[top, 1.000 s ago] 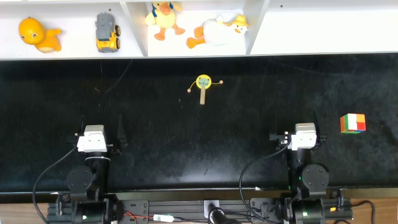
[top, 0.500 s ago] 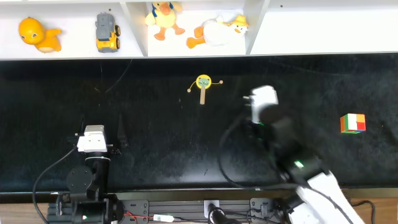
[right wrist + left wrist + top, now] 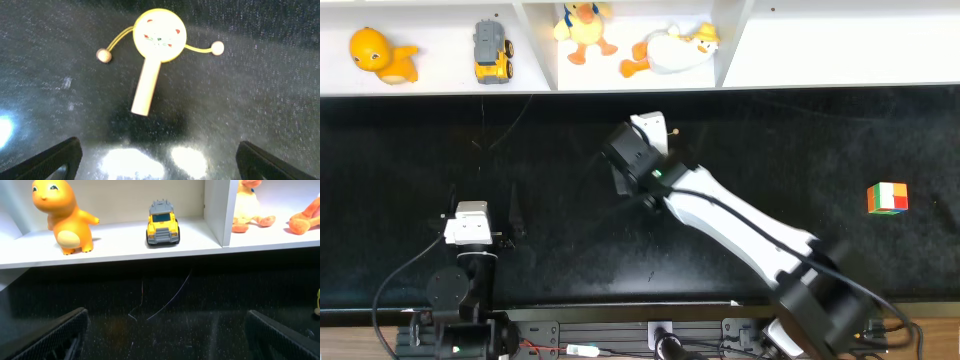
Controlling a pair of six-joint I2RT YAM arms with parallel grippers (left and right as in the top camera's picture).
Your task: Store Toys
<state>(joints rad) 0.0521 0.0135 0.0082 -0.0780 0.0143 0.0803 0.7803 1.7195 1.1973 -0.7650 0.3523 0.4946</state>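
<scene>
A yellow rattle drum with a wooden handle and two beads on strings lies flat on the black table. My right gripper hovers above it, open, with the handle's end just ahead of the gap between the fingers. In the top view the right arm reaches across the middle, and its gripper covers most of the rattle. A coloured cube sits at the table's right. My left gripper stands open over bare table, facing the shelf; in the top view the left gripper is low at the left.
A white shelf runs along the back. It holds an orange figure, a yellow truck, a plush duck and a plush goose. The black table spreads between the arms.
My right arm has swung from its rest at the right, up and leftward across the table, to above the rattle. The left arm has not moved.
</scene>
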